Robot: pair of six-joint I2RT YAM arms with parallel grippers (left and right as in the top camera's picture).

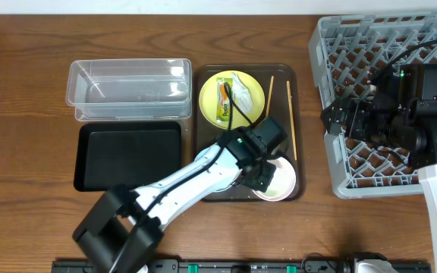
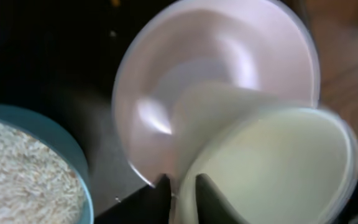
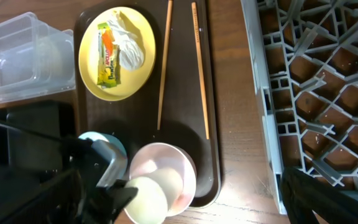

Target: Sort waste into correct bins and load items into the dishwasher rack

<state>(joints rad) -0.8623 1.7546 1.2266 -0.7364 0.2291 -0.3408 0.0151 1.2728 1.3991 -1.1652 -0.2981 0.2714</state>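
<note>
Rice (image 2: 23, 168) fills the blue bowl (image 3: 95, 138). The bowl sits on the brown tray (image 1: 279, 129), near the middle of the table (image 1: 21, 114) and close to the near edge. The white bowl (image 2: 216, 81) sits just beside it on the same tray, toward the right edge.

The left claw (image 2: 182, 190) is pinching the small white cup (image 2: 278, 168). The cup's wall is squeezed between the two dark fingers (image 2: 205, 190). The cup is tipped over and hangs above the rim of the white bowl. I cannot tell if the cup and the bowl touch.

Farther back on the brown tray, toward the far edge, is the yellow plate (image 1: 211, 87). A green-and-orange wrapper (image 1: 224, 100) and a ball of crumpled paper (image 1: 243, 89) lie on it, side by side. Two chopsticks (image 1: 270, 95) lie on the tray just right of the plate. They are a little apart and run from the far edge toward the near edge.

The clear tub (image 1: 127, 87) stands left of the brown tray, by the far edge. The black tray (image 1: 127, 155) lies just in front of the tub.

The grey rack (image 1: 385, 45) fills the far right corner. The right claw (image 1: 336, 117) hangs over the rack's left side. It is spread wide.
</note>
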